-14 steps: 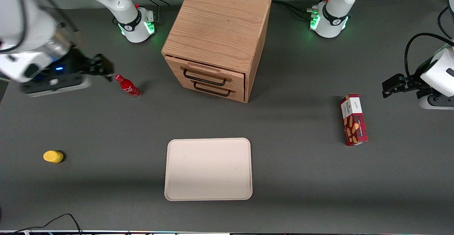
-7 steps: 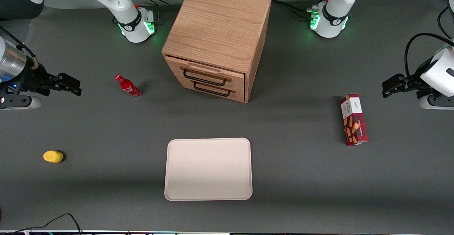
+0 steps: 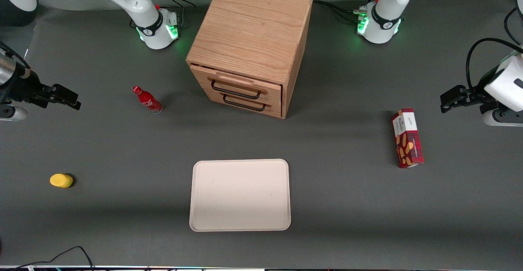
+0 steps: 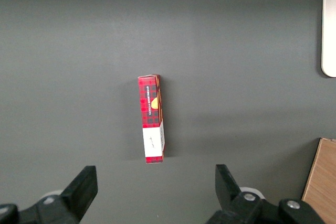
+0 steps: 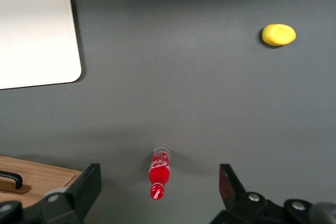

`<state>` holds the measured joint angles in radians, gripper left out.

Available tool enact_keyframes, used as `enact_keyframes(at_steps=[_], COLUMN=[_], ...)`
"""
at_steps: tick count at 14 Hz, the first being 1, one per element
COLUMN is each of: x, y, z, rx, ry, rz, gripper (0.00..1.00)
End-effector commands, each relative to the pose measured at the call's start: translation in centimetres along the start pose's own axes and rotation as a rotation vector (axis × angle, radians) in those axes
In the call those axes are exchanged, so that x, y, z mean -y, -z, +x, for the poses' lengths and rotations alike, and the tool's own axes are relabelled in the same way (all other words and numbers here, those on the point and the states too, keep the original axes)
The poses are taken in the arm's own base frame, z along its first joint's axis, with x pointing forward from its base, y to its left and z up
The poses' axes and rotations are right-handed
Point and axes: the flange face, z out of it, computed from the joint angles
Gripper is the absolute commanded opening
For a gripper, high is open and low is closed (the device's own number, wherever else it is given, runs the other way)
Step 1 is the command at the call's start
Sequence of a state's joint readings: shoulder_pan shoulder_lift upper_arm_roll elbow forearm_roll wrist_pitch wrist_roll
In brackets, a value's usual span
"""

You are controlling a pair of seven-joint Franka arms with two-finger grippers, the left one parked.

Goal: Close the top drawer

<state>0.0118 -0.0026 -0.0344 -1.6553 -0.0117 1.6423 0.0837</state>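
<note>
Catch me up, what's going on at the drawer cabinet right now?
Nothing is being handled. The gripper hangs open and empty toward the working arm's end of the table, well away from the cabinet, with the red bottle standing between them. The top drawer looks pushed nearly flush, only a thin dark gap showing above its front.

Dark grey table (image 3: 347,205) under soft overhead light, perhaps a grey wall above
</note>
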Motion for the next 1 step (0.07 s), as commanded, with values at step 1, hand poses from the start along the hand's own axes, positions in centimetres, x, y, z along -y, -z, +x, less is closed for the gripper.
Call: enact_keyframes(at_steps=[1], x=[-0.25], y=[0.04], z=[-0.47], rx=[-0.011], ry=[0.013], rz=[0.019], gripper=[1.00])
